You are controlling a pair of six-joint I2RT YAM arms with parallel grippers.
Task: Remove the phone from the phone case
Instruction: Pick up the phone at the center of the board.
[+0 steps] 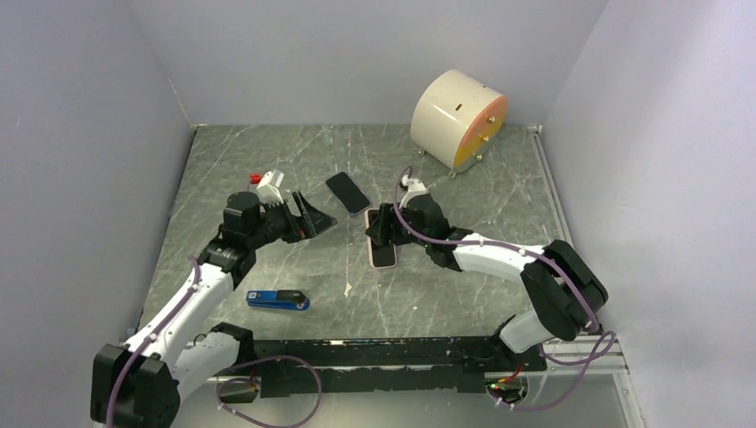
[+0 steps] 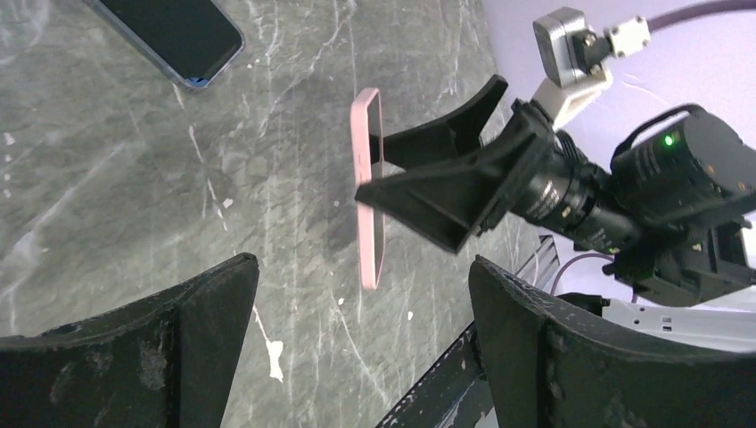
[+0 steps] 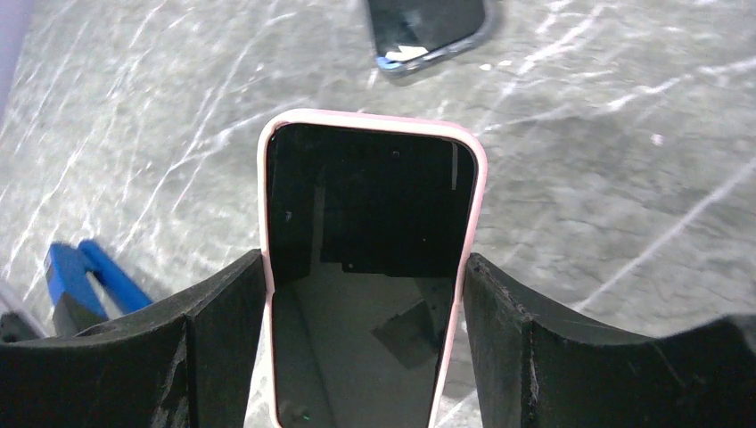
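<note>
The phone [image 3: 370, 232] sits seated in its pink phone case [image 3: 370, 118], the rim running unbroken around the black screen, so in my judgement the separation is not yet done. The right gripper [image 1: 382, 236] comes down on it from the screen side and is clamped across its width, one finger on each long side, with the far end jutting out past the fingers. The cased phone lies screen up, a little right of the middle of the table [image 1: 267, 160], with its long axis running roughly near to far. The left wrist view shows it edge-on with a dark shadow just beside it, but I cannot tell whether it rests on the marble or is held just off it. The left gripper [image 1: 310, 218] has its fingers spread wide with nothing between them. It sits to the left of the case, near but apart, pointing across at the thin pink long side. The next move seems to turn on that relation. The right arm has the hold, so the left arm is the free one. It would have to come in from the left, across the short axis, to catch the exposed rim while the right arm holds firm. A second, dark phone [image 1: 348, 193] lies flat on the table just beyond both grippers and looks like no part of this.
</note>
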